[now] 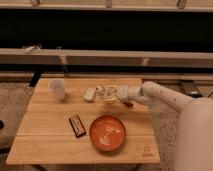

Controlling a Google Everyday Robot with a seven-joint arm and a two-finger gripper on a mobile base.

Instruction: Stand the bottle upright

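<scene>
The bottle (pixel 102 92) shows as a small pale shape with a white cap at mid-table, right at the tip of my gripper (pixel 108 94). I cannot tell whether it lies flat or is tilted, and the gripper hides part of it. My arm reaches in from the right, low over the wooden table (pixel 45 142). A flat whitish oblong lump (pixel 89 94) lies just left of the bottle.
A translucent white cup (pixel 57 88) stands at the back left. An orange bowl (pixel 107 133) sits at the front middle. A dark snack bar (pixel 76 125) lies to the bowl's left. A small red thing (pixel 128 104) lies under my wrist.
</scene>
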